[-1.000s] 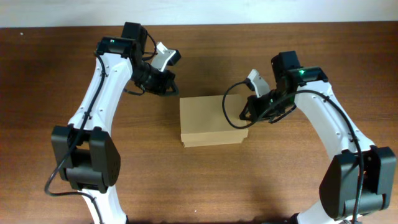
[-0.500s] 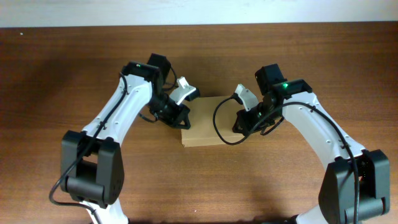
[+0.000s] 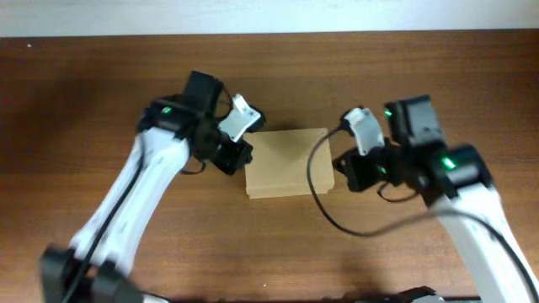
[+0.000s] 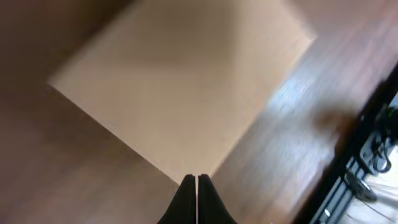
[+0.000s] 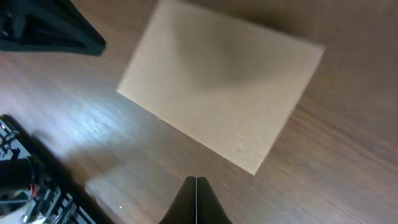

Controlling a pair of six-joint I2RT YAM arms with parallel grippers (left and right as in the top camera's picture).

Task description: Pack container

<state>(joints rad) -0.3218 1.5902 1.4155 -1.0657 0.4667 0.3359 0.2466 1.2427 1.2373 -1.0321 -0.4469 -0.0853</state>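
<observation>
The container [image 3: 286,162] is a plain tan cardboard box, lid shut, lying flat in the middle of the wooden table. It fills the upper part of the left wrist view [image 4: 180,81] and the right wrist view [image 5: 224,93]. My left gripper [image 3: 238,158] is shut and empty, at the box's left edge; its fingertips [image 4: 196,180] sit just at a box corner. My right gripper [image 3: 347,171] is shut and empty, off the box's right edge; its fingertips [image 5: 196,182] are over bare table, a little short of a box corner.
The wooden table [image 3: 101,101] surrounds the box. Black stand hardware shows at the right edge of the left wrist view [image 4: 367,155] and the left edge of the right wrist view [image 5: 25,174]. A black cable [image 3: 324,206] loops from the right arm by the box.
Both arms swung inward over the box, then drew back; the left gripper now sits at the box's left edge and the right arm has pulled off to its right. The box stayed put.
</observation>
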